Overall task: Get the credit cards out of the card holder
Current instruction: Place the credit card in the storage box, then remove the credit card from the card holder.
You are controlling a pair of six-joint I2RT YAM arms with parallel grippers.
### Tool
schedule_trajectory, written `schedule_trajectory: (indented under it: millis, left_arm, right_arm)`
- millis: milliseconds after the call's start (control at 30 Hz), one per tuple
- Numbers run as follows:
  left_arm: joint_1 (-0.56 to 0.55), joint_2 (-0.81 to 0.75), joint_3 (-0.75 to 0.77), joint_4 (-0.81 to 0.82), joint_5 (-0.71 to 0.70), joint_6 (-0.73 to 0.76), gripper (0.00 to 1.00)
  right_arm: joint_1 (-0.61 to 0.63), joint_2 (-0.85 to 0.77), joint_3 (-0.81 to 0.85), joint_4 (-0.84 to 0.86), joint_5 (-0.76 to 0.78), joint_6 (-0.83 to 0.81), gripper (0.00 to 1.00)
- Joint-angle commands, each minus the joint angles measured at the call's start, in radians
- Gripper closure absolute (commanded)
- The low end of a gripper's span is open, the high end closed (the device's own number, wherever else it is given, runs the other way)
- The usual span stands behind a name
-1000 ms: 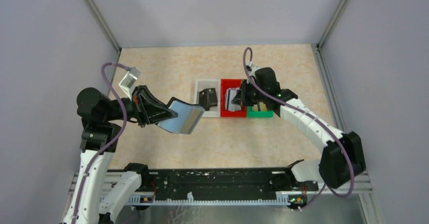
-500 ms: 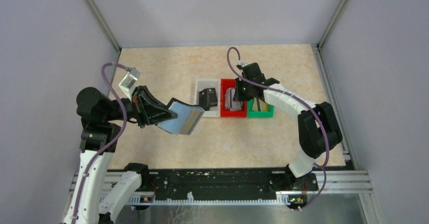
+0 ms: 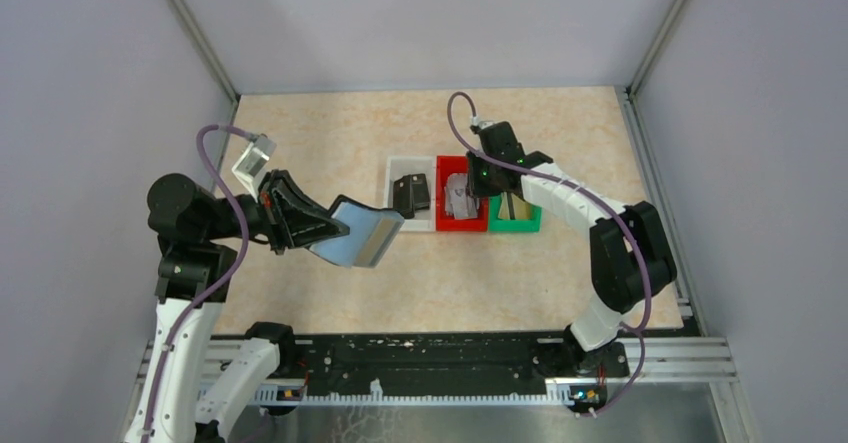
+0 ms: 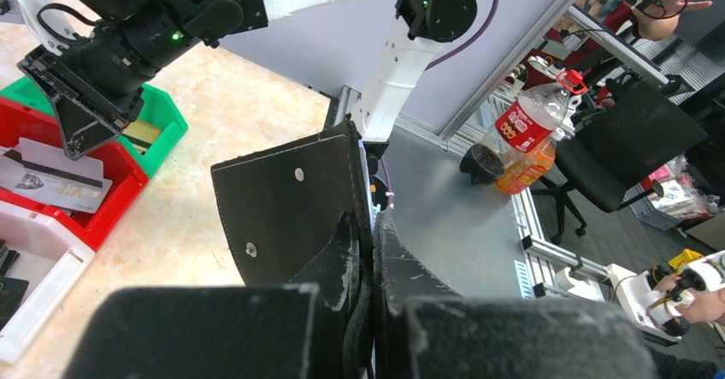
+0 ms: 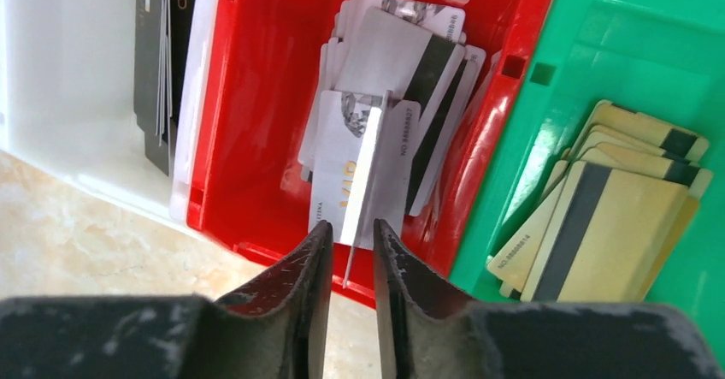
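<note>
My left gripper [image 3: 335, 228] is shut on the black card holder [image 3: 362, 235] and holds it open above the table, with its grey-blue inner slots facing up. In the left wrist view [image 4: 366, 216] the fingers pinch its black outer flap [image 4: 291, 208]. My right gripper [image 3: 470, 191] hangs over the red bin [image 3: 446, 225]. In the right wrist view [image 5: 352, 225] its jaws stand slightly apart. A grey-white credit card [image 5: 363, 174] stands edge-on between the tips, touching neither finger that I can see. Several grey-white cards [image 5: 393, 54] lie in the red bin.
A white bin [image 3: 397, 168] left of the red one holds black cards [image 3: 411, 194]. A green bin [image 3: 515, 227] on the right holds gold cards [image 5: 598, 216]. The three bins stand side by side at mid-table. Grey walls enclose the table on three sides.
My right arm has swung its elbow in and shifted the gripper back over the red bin. Its jaws have loosened from the grey-white card. The left arm and card holder have stayed still.
</note>
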Motion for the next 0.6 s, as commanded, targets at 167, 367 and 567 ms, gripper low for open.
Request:
schedule_trajectory:
  millis: [167, 367, 567]
  left_arm:
    - [0.004, -0.013, 0.032, 0.036, 0.019, -0.003, 1.0]
    - [0.004, -0.011, 0.026, 0.052, 0.018, -0.015, 1.0]
    - [0.004, -0.007, 0.014, 0.065, 0.022, -0.034, 1.0]
  right_arm:
    - [-0.004, -0.178, 0.121, 0.013, 0.108, -0.003, 0.59]
    - [0.023, -0.313, 0.184, 0.017, -0.015, 0.003, 0.44]
    - [0.057, -0.52, 0.035, 0.366, -0.519, 0.07, 0.06]
